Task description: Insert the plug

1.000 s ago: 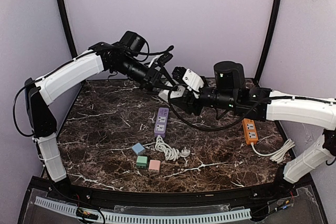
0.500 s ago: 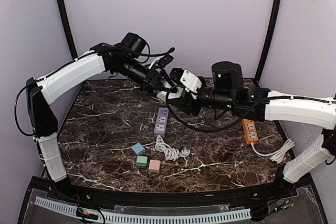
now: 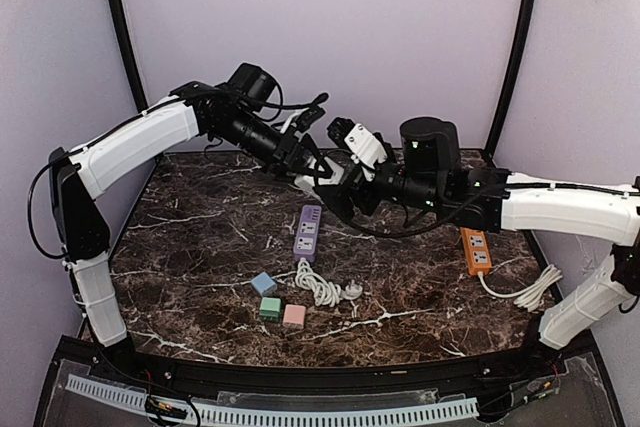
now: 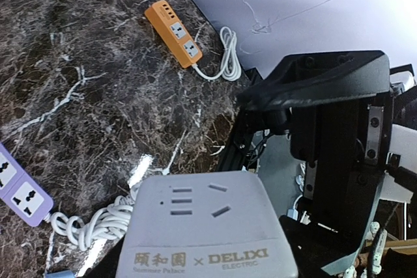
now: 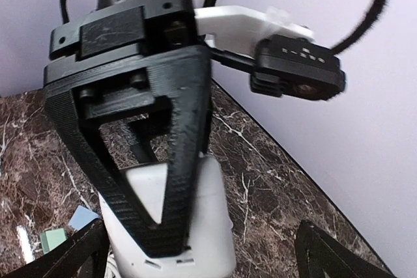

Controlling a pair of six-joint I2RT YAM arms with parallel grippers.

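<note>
A white socket block point(image 4: 202, 226) with its slots facing up hangs in the air over the back of the table. My left gripper point(image 3: 318, 171) is shut on it, and one of its black fingers point(image 5: 176, 161) lies across the block point(image 5: 215, 226). My right gripper point(image 5: 199, 255) faces the block with its jaws spread wide on either side, touching nothing. The white plug point(image 3: 352, 291) lies on the marble table at the end of a coiled white cord point(image 3: 318, 285) that runs from a purple power strip point(image 3: 307, 231).
An orange power strip point(image 3: 477, 250) with a white cord lies at the right of the table. Three small blocks, blue point(image 3: 263, 283), green point(image 3: 270, 309) and pink point(image 3: 294, 315), sit near the front. The two arms meet close together above the back centre.
My right gripper has opened wide and let go of the white socket block. My left gripper closed on the block earlier and still holds it.
</note>
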